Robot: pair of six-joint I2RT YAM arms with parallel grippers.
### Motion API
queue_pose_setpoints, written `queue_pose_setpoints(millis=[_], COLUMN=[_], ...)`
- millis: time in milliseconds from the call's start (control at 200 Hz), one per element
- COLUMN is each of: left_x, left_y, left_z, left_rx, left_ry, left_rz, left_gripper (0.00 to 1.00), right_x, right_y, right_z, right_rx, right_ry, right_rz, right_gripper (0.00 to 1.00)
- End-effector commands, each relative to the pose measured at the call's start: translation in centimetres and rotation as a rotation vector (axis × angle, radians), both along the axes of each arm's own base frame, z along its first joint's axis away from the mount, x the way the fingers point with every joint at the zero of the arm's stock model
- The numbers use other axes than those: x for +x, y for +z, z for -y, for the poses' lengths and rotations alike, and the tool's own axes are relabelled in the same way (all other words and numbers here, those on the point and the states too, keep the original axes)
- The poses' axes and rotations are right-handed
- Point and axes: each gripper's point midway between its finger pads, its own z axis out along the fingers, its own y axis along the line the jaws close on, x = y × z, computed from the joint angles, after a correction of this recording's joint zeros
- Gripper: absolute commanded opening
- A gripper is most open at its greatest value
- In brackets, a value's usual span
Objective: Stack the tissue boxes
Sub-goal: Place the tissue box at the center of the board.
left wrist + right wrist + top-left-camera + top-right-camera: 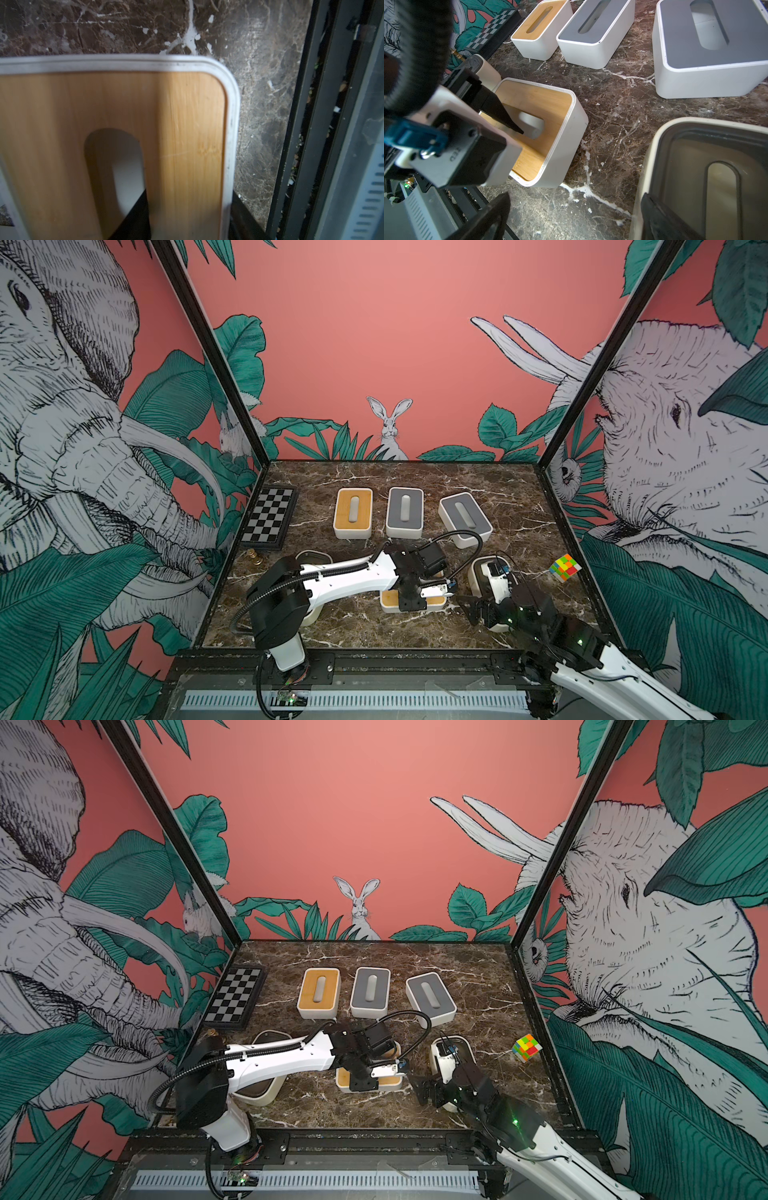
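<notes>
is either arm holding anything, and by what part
Left gripper grips the near bamboo-lidded box, fingers clamping a long side, one through the slot. Right gripper holds nothing.

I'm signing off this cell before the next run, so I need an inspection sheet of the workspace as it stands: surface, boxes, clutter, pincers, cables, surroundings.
Surface: dark marble-pattern tabletop, veined white.
Job's things: six, none stacked; back row: far bamboo-lidded box, middle grey-lidded box, angled grey-lidded box; nearer: near bamboo-lidded box, left cream box, right cream box, both dark-lidded.
Clutter: checkered board, brass-coloured piece beside it, multicoloured cube.
Grippers: left pincer shut on the near bamboo-lidded box, one finger in its slot; right pincer open, empty, by the right cream box.
Cables: black conduit loops off the left arm.
Surroundings: jungle-print walls, black frame posts.
</notes>
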Motion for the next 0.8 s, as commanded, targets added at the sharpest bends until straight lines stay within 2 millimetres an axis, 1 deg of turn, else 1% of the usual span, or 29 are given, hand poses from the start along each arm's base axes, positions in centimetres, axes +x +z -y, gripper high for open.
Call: queue_pose_setpoints(millis=[0,175,360,620,795], left_x=[-0.4,-0.4,-0.6,-0.6,-0.8], left_y=[0.2,-0.1,-1.0,-2.1,-2.2], left_z=[-0.2,-0.3,-0.4,-0.4,-0.4], left_rx=[-0.007,0.006,0.025,0.045,0.037], left_ry=[-0.041,-0.082,-0.093,-0.062,-0.044], left_rz=[0.008,0.013,-0.007,-0.024,-0.034], left_gripper=[0.45,0.45,0.45,0.45,0.45], right_x=[-0.4,-1.2,-1.4,-1.4,-1.3], right_y=[0.1,-0.4,-0.8,-0.8,-0.8], right_z=[-0.9,-1.6,-1.3,-1.2,-1.2], right_rx=[0.034,0.045,0.041,0.038,0.02], right_ry=[0.036,0.084,0.083,0.083,0.089], right_rz=[-0.026,-0.067,-0.071,-0.062,-0.06], right_gripper=[0.98,0.98,0.98,0.98,0.98])
